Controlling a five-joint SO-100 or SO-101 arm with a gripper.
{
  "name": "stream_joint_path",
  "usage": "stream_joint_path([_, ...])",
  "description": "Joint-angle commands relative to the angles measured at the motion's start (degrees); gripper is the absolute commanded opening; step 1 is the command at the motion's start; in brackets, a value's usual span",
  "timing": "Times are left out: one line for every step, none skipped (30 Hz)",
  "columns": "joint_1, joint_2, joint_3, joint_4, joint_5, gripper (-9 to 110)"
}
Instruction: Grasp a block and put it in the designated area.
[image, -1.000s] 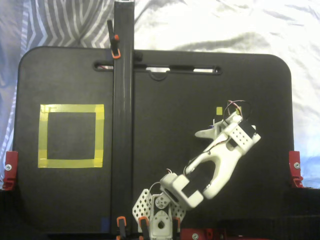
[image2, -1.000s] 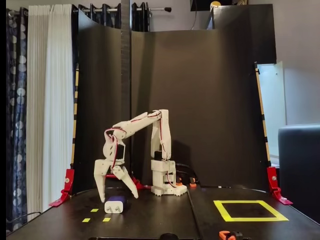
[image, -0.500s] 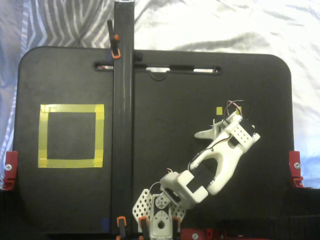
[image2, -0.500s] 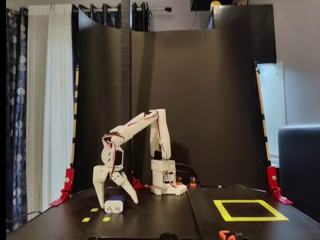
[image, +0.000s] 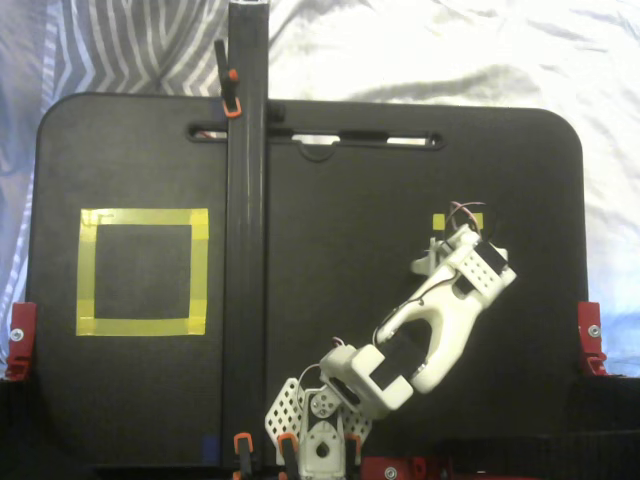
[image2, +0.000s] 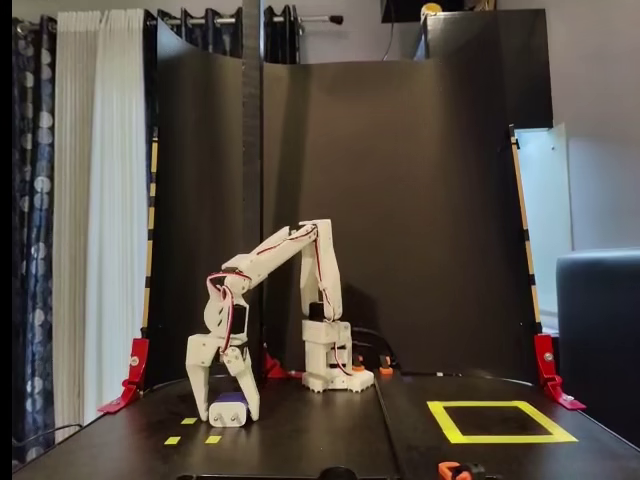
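Orange clamp handles (image2: 455, 469) poke up at the bottom edge of the side-on fixed view, nearest the lens, on the black surface (image2: 320, 440). Just behind them, toward the right of that view, lies the designated area (image2: 447, 421), a square outline of wide yellow tape around bare black; in the fixed view from above it sits at the left (image: 143, 216), well apart from the arm. 3 tiny yellow tape squares (image2: 192, 430) lie at the front left of the side-on view, just in front of the pincer (image2: 226, 412). The white arm (image2: 300, 250) rises from its base (image2: 330, 370) near the middle, bends over and reaches down to the left. Its pincer points straight down with both fingertips at or just above the surface, the jaws spread apart on either side of the block (image2: 229, 409). The block, dark blue with a pale lower part, sits on the surface between the fingers; whether the fingers touch it I cannot tell. From above, the arm (image: 440, 320) stretches toward the upper right and covers the block, with a small yellow square (image: 439, 222) showing beside the pincer (image: 447, 250). Red brackets (image2: 128, 378) stand at the surface's side edges.
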Motion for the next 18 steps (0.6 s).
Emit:
stream_joint_path([-0.3,-0.3,0.4,-0.8,-0.4,23])
stream_joint_path([-0.3,-0.3,0.5,-0.8,-0.4,23])
stream_joint_path([-0.4,-0.2,0.5,-0.8,-0.4,23])
stream_joint_path([-0.4,-0.1,0.5,-0.8,-0.4,23])
stream_joint_path([-0.4,0.0,0.5,-0.7,-0.4,23])
stream_joint_path([-0.4,0.2,0.5,-0.7,-0.4,23])
stream_joint_path([-0.4,0.4,0.5,-0.5,-0.4,23])
stream_joint_path([-0.4,0.8,0.5,-0.3,-0.3,23])
stream_joint_path([-0.4,1.4,0.5,0.0,-0.3,23])
stream_joint_path([-0.4,2.1,0.5,0.4,-0.1,23])
stream_joint_path([-0.5,2.9,0.5,0.8,-0.1,23])
stream_joint_path([-0.5,3.9,0.5,1.4,-0.1,23])
stream_joint_path([-0.7,4.8,0.5,2.1,-0.1,23])
stream_joint_path([-0.8,5.9,0.5,2.8,0.0,23])
stream_joint_path([-1.0,7.0,0.5,3.6,0.0,23])
stream_joint_path([-1.1,8.1,0.5,4.4,0.1,23])
stream_joint_path([-1.4,9.1,0.5,5.2,0.2,23])
stream_joint_path([-1.7,10.3,0.5,5.9,0.4,23])
